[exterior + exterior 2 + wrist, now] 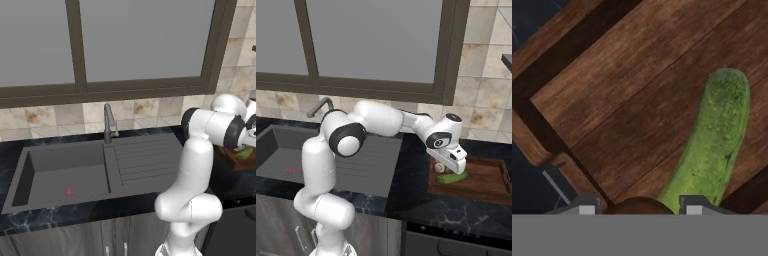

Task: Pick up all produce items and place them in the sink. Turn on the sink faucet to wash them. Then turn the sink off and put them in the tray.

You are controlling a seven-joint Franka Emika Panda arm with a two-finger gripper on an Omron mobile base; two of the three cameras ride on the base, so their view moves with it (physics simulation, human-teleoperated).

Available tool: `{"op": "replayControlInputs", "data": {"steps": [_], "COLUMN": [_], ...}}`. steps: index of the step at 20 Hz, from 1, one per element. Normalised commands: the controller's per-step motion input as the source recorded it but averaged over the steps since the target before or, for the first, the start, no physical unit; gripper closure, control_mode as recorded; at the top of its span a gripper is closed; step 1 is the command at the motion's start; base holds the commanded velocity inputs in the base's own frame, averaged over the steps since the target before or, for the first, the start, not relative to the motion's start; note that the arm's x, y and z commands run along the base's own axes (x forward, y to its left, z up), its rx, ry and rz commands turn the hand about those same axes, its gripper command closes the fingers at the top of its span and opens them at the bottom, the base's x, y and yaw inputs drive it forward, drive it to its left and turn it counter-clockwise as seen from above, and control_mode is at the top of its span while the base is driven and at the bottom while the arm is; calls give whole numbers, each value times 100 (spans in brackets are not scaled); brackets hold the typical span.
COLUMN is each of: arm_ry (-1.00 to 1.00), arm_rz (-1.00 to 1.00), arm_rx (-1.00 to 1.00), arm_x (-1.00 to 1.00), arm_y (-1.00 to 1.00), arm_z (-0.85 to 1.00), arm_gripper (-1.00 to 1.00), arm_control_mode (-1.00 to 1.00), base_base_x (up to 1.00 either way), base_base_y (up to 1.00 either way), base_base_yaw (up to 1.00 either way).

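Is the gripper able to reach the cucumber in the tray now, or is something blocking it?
Probably yes. The gripper hangs directly over the cucumber in the open tray; only the small brown item lies beside it.

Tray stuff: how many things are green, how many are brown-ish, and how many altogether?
Green: 1, the cucumber.
Tan-brown: 1, the small round item.
Total: 2, both in the wooden tray.
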Motion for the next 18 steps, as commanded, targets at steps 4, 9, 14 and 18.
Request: {"op": "replayControlInputs", "data": {"steps": [4, 9, 14, 18], "arm_ry": [-3, -6, -11, -5], "arm_rz": [0, 0, 0, 0], "arm_rx": [0, 0, -1, -5], "arm_x": [2, 1, 2, 11], "arm_y": [1, 5, 7, 12], "arm_z": [-18, -15, -19, -9], "arm_gripper": [100, 100, 100, 100], "arm_control_mode": [-100, -100, -100, -100], "base_base_x": [0, 0, 0, 0], "base_base_y": [0, 0, 0, 0], "base_base_yaw": [0, 0, 0, 0]}}
